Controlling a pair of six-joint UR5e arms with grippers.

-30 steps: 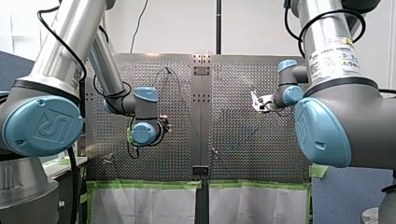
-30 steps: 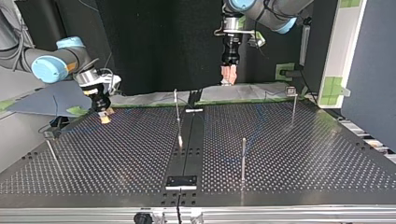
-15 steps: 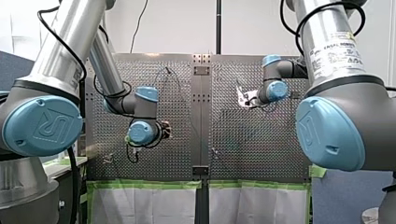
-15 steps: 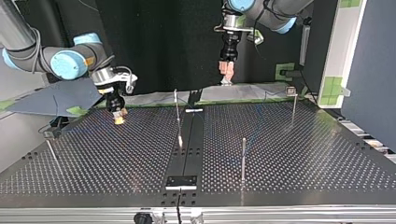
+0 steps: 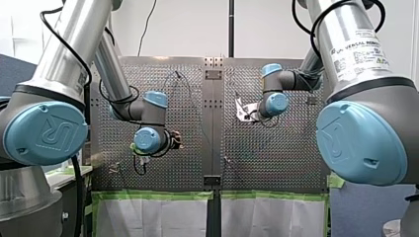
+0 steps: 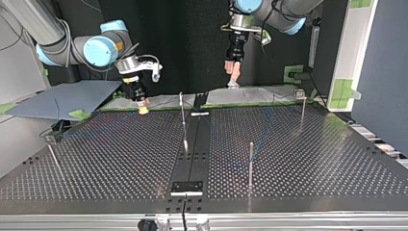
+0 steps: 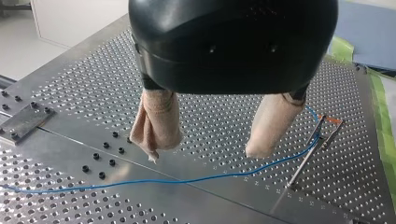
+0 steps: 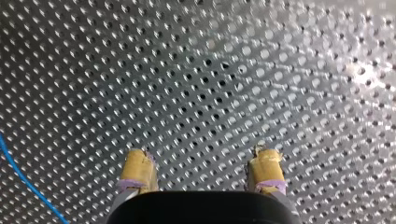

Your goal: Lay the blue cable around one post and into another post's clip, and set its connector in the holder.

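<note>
Hanging high over the far edge of the desk (image 6: 120, 154) in the top view, my left gripper (image 6: 234, 72) points down and touches nothing. Its wrist view shows it wide open. The two fingers wear beige pads (image 7: 159, 121), there is a big gap between them, and nothing is in that gap. The blue cable (image 7: 187, 180) lies flat on the desk below those fingers. It is a thin line that goes across the smooth middle strip (image 7: 60, 140) and on over the holes to a thin metal post (image 7: 303, 161) off to one side of the gripper. A small orange bit (image 7: 332, 120) shows near the top of that post. I cannot tell if the cable sits in a clip there. My right gripper (image 6: 141, 102) is lower down, close over the desk near its far edge, at the top view's left. It is open too. Its wrist view shows two yellow pads (image 8: 137, 170) set well apart, with only the desk and its holes between them, so it holds nothing. A bit of the blue cable runs past on the desk beside one yellow pad and does not touch it. In the top view a tall post (image 6: 250, 161) stands near the middle of the desk, well apart from both grippers.
</note>
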